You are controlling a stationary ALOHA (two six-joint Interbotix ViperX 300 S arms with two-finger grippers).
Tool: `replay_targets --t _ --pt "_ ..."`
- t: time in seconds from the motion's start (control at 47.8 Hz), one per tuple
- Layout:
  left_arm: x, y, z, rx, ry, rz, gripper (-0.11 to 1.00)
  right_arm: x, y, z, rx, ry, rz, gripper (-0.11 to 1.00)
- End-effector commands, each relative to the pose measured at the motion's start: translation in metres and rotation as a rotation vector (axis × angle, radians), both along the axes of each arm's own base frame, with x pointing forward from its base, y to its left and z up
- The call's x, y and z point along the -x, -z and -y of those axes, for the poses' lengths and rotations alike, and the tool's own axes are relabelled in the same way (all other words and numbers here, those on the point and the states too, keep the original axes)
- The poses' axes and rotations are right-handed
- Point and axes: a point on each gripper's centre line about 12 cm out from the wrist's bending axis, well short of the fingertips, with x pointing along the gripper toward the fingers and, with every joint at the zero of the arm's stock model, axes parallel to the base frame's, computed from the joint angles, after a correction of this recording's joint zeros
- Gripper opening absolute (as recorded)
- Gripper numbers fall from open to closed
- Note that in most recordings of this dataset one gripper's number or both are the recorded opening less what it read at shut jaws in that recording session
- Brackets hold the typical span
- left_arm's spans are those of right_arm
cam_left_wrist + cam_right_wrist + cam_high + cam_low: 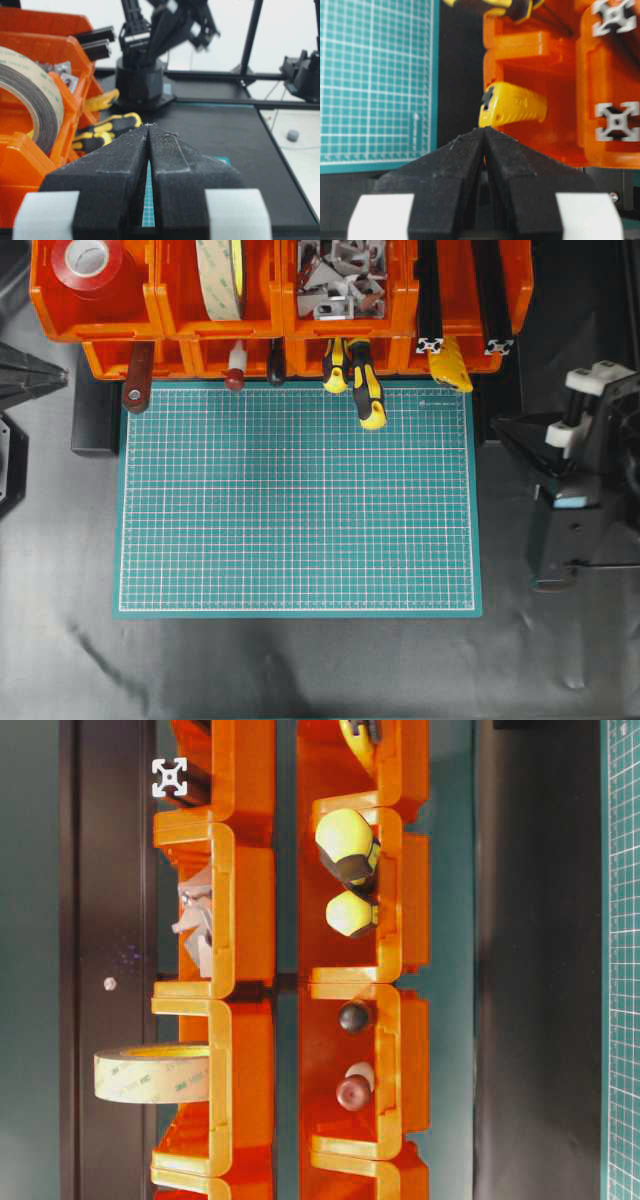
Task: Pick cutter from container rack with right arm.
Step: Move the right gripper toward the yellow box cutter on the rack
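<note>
The yellow cutter [450, 365] sticks out of the lower right bin of the orange container rack [180, 315], its end over the green mat's far right corner. In the right wrist view the cutter [512, 105] lies in the orange bin just ahead of my right gripper [484, 129], which is shut and empty, tips a short way from it. From overhead the right gripper [498, 424] sits right of the mat, pointing left, below and right of the cutter. My left gripper [149, 125] is shut and empty, at the left edge [64, 375].
Two yellow-and-black screwdrivers [362, 380] hang out of the bin left of the cutter. Black aluminium profiles [432, 300] lie in the upper bin above it. Tape rolls [88, 260], metal brackets [342, 280] and dark-handled tools [137, 375] fill other bins. The green mat [295, 505] lies in front.
</note>
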Motion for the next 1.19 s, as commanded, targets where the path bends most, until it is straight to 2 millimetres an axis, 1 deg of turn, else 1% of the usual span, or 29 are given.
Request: replay_targets --t 0.0,0.146,0.272,0.335,0.377,0.46,0.607,0.649,0.69,0.774,0.879,1.172 --pt "0.0 -0.012 0.0 0.002 -0.001 0.029 0.0 -0.002 0.003 0.001 0.041 0.003 0.012 0.01" --pt "0.0 -0.011 0.0 0.005 -0.001 0.025 0.0 -0.002 0.018 0.004 0.086 0.007 -0.012 0.01" --pt "0.0 -0.01 0.0 0.005 -0.002 0.015 0.0 -0.002 0.023 0.006 0.098 -0.004 -0.004 0.01" --pt "-0.001 -0.01 0.0 0.006 -0.002 0.014 0.0 -0.002 0.025 0.005 0.092 -0.018 0.002 0.04" --pt "-0.001 -0.01 0.0 0.006 0.0 0.014 0.0 -0.003 0.028 0.004 0.085 -0.027 0.002 0.09" --pt "-0.001 -0.009 0.0 0.006 0.001 0.011 0.0 -0.005 0.034 0.003 0.067 -0.05 0.004 0.25" --pt "-0.001 -0.008 0.001 0.005 0.007 0.008 0.0 -0.01 0.041 0.01 0.059 -0.009 0.01 0.67" --pt "-0.001 -0.008 0.002 0.005 0.012 0.008 0.0 -0.011 0.042 0.013 0.076 0.006 0.012 0.76" --pt "-0.002 -0.008 0.003 0.005 0.015 0.006 0.0 -0.013 0.042 0.014 0.107 0.009 0.018 0.82" --pt "-0.002 -0.007 0.004 0.008 0.021 0.0 0.0 -0.017 0.041 0.016 0.155 0.01 0.044 0.81" --pt "-0.003 -0.006 0.004 0.006 0.022 -0.009 0.0 -0.021 0.043 0.019 0.173 0.031 0.072 0.79" --pt "-0.003 -0.005 0.004 0.006 0.022 -0.018 0.0 -0.021 0.058 0.027 0.177 0.091 0.091 0.79"
